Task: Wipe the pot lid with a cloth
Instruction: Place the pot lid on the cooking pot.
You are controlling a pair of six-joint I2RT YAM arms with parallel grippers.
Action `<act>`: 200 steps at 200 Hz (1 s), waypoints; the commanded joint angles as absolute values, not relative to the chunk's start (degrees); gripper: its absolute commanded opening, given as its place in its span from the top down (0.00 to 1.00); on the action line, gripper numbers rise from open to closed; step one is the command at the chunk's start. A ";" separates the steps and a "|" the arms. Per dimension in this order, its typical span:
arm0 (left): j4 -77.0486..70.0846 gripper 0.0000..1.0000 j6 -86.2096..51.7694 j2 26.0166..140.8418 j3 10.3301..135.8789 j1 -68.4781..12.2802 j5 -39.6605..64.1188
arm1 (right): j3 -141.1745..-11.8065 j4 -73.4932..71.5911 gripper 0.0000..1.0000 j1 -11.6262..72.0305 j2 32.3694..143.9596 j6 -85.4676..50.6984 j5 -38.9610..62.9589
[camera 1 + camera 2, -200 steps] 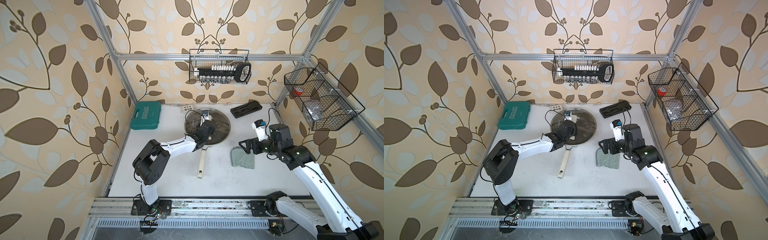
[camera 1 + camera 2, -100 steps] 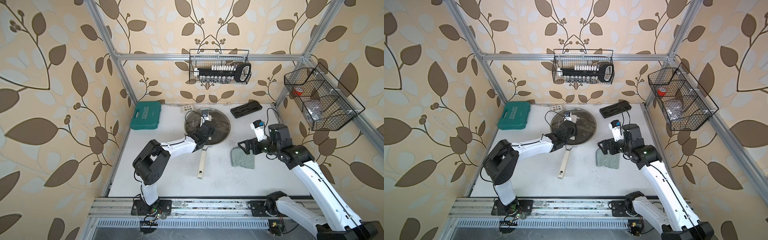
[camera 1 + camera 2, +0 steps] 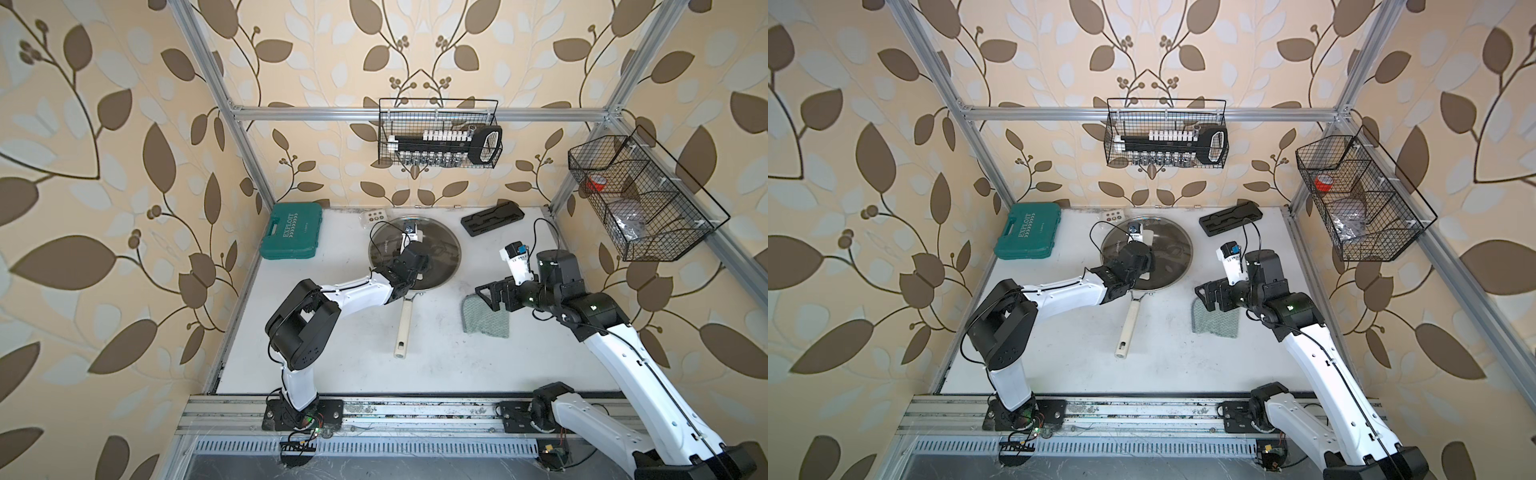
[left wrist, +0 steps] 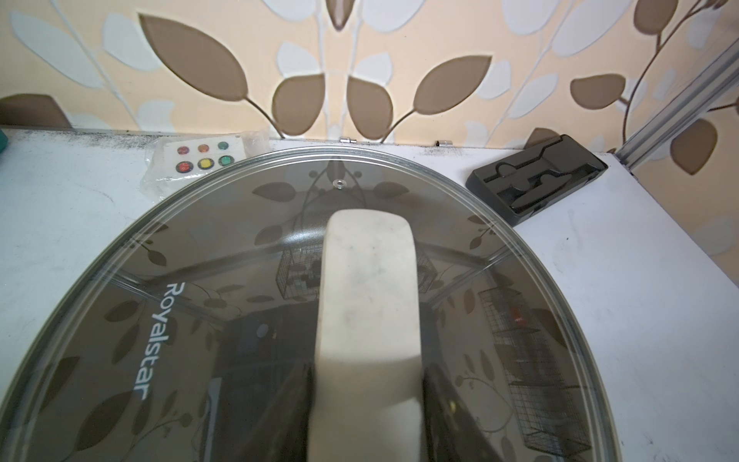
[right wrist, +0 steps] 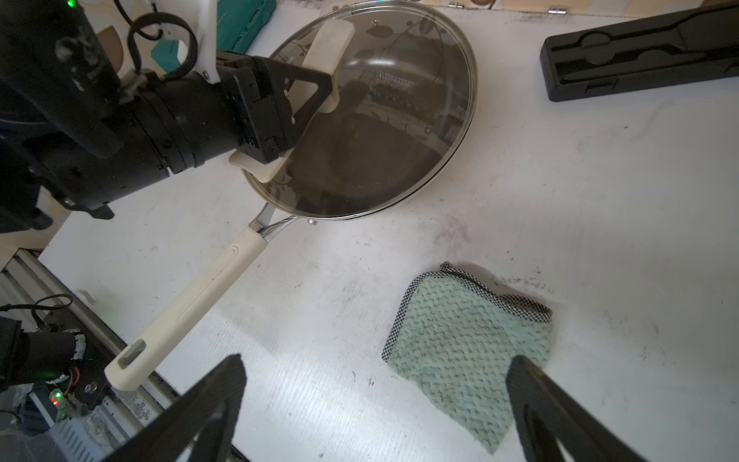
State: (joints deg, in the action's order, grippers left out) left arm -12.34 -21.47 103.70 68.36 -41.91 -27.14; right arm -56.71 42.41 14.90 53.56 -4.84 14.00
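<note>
The pot lid point(image 3: 438, 245) point(image 3: 1169, 245) is clear glass with a metal rim and rests on a dark frying pan at the back middle of the table. My left gripper point(image 3: 417, 261) point(image 3: 1141, 266) point(image 4: 368, 374) reaches over the lid. Its jaws lie against both sides of the cream bar handle point(image 4: 368, 280) point(image 5: 328, 36). The grey-green cloth point(image 3: 487, 319) point(image 3: 1217, 323) point(image 5: 468, 352) lies flat to the right of the pan. My right gripper point(image 3: 488, 293) point(image 3: 1208, 297) point(image 5: 378, 362) hangs open high above the cloth's back edge, holding nothing.
The pan's long cream handle point(image 3: 404, 328) point(image 5: 192, 296) points toward the front edge. A green tool case point(image 3: 291, 230) lies at the back left and a black moulded tray point(image 3: 492, 218) at the back right. A card of coloured dots point(image 3: 374, 216) lies behind the lid. Wire baskets point(image 3: 438, 137) point(image 3: 636, 199) hang on the walls.
The right arm has shifted very slightly over the cloth. The left arm, lid and cloth look unmoved.
</note>
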 commanded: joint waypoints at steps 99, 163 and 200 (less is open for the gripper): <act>-14.50 0.01 -16.71 95.88 68.17 -40.88 -26.39 | -56.16 40.72 0.01 15.18 54.06 -4.83 14.41; -11.71 0.01 -13.64 75.19 48.38 -20.49 0.15 | -51.56 32.34 0.01 15.11 58.74 -6.63 11.14; -12.23 0.01 -10.23 69.20 40.22 -6.83 9.35 | -40.45 16.90 0.01 15.02 54.15 -7.43 1.92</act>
